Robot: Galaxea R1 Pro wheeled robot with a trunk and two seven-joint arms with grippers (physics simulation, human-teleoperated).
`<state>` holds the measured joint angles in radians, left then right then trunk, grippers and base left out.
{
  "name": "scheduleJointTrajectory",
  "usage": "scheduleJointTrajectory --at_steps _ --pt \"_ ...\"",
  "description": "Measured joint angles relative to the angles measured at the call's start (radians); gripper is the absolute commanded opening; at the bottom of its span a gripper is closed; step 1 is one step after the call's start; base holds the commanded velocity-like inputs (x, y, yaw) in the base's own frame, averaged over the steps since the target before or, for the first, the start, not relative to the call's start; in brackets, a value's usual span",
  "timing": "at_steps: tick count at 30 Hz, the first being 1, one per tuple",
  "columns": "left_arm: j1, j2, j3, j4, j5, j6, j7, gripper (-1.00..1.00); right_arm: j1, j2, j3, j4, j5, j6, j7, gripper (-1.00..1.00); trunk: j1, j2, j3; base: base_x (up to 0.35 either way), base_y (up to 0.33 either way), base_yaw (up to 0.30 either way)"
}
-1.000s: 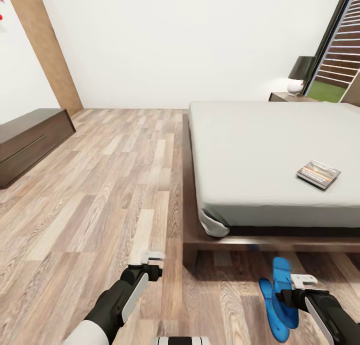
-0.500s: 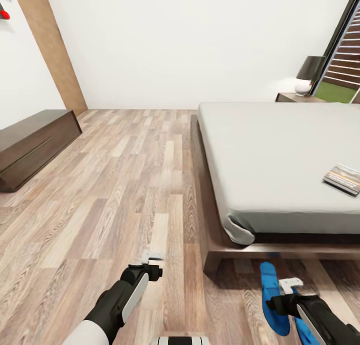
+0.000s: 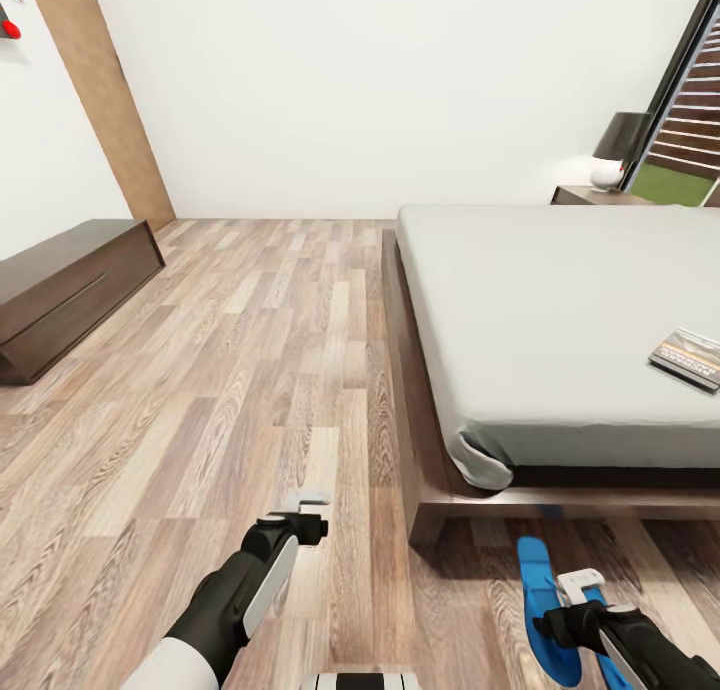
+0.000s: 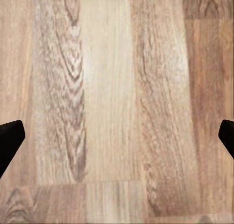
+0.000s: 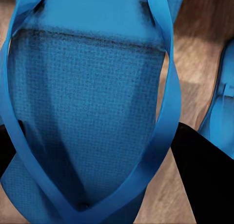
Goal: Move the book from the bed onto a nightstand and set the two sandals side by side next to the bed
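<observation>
As rendered, right gripper [image 3: 578, 595]: jaws spread astride a blue sandal [image 5: 87, 117], not visibly clamped.
Left gripper [image 3: 305, 508]: wide, empty.
Advice: sandal to be gripped squarely, laid parallel beside its mate [image 5: 222, 112].

The book [image 3: 688, 357] on the bed [image 3: 540, 300] is cut by the head view's right edge, its cover print too small to read. The right pincer [image 3: 585, 610] covers part of the near sandal [image 3: 541, 610], and the arm hides most of the second sandal [image 5: 222, 114]. Whether this pincer grips the sandal cannot be told. The nightstand [image 3: 590, 196] shows just its top behind the mattress.
</observation>
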<state>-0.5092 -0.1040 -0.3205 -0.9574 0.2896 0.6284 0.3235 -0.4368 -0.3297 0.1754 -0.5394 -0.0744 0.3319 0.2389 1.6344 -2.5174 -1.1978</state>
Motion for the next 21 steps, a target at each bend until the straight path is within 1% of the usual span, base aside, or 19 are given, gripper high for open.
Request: scheduleJointTrajectory --at_steps 5,7,8,9,12,15,17,20,21 --pt "0.001 -0.001 -0.001 -0.014 0.001 0.001 0.0 1.0 -0.009 0.001 0.0 0.018 -0.002 -0.009 0.0 -1.0 0.0 0.0 0.0 0.0 0.0 0.0" --pt "0.001 -0.002 -0.001 -0.016 0.003 0.001 0.0 1.0 -0.029 0.002 0.0 0.061 -0.002 -0.015 -0.001 -1.0 0.0 0.0 0.0 0.0 0.0 0.0" --pt "0.001 -0.002 -0.001 -0.016 0.003 0.001 0.0 1.0 -0.039 0.002 0.0 0.082 -0.002 -0.022 -0.001 -1.0 0.0 0.0 0.0 0.235 0.0 0.0" --pt "0.001 -0.002 0.0 -0.017 0.0 0.001 0.0 1.0 -0.066 0.002 0.002 0.151 0.002 -0.054 -0.002 -1.0 -0.001 0.0 0.0 0.283 -0.025 0.0" --pt "0.001 -0.001 0.0 -0.018 -0.001 0.001 0.0 1.0 -0.071 0.003 0.003 0.173 0.001 -0.056 -0.005 -1.0 0.0 0.0 0.0 0.241 -0.041 0.0" --pt "0.001 0.0 0.0 -0.019 -0.002 0.001 0.0 1.0 -0.077 0.004 0.003 0.199 0.001 -0.056 -0.008 -1.0 0.0 0.0 0.0 0.087 -0.018 0.0" --pt "0.002 0.001 0.0 -0.027 -0.005 0.001 0.0 1.0 -0.095 0.005 0.003 0.231 0.001 -0.062 -0.01 -1.0 0.0 0.0 0.0 0.03 -0.006 0.0" --pt "0.009 0.006 0.0 -0.107 -0.008 0.012 0.001 1.0 -0.109 0.006 0.003 0.261 0.015 -0.081 -0.01 -1.0 0.0 0.0 0.0 0.012 -0.002 0.0" --pt "0.017 0.009 0.001 -0.158 -0.009 0.035 0.001 1.0 -0.112 0.006 0.003 0.267 0.024 -0.086 -0.011 -1.0 0.0 0.0 0.0 0.005 -0.001 0.0"
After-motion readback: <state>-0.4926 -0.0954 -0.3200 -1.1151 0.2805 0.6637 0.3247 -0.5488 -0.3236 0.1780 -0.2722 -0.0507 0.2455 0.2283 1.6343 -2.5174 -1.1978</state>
